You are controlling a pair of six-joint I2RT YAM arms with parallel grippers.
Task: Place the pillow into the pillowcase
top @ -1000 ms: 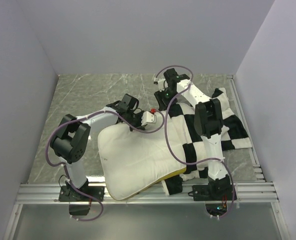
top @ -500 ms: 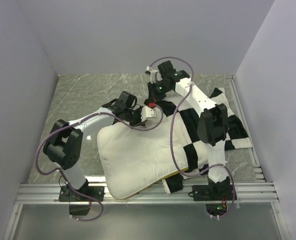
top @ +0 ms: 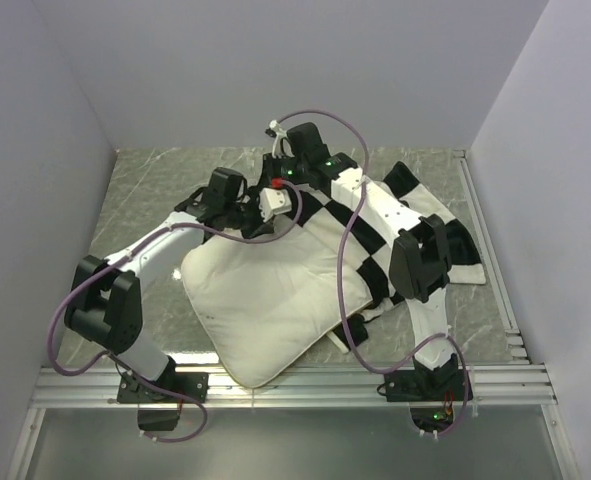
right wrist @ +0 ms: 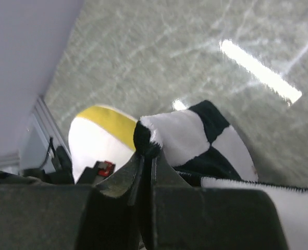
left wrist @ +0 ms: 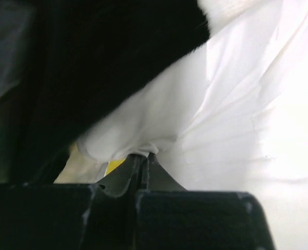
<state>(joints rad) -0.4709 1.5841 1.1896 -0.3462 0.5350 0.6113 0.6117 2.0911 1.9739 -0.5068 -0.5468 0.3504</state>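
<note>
The pillow lies in the middle of the surface. Its near-left bulk is bare and its far-right part is covered by the pillowcase, which is spread away to the right. Whether that part is already inside the opening or only overlapped cannot be told from above.

The left hand is pinched fully together on a fold of the pillow's white cover, just beside a scrap of the yellow band. The right hand is likewise closed tight on the pillowcase rim at a black-and-white corner, with the banded end of the pillow showing just to the left of it.

The pillow is judged to be light, plump and easily squashed. A pinch on the cover alone is likely to draw out loose cloth rather than carry the filling, so a seam or corner at the banded edge is the better hold. The pillowcase is judged to be limp and without stiffness. Its mouth is expected to collapse unless it is held at the hem and kept raised. Cloth dragging on cloth may cause bunching.
</note>
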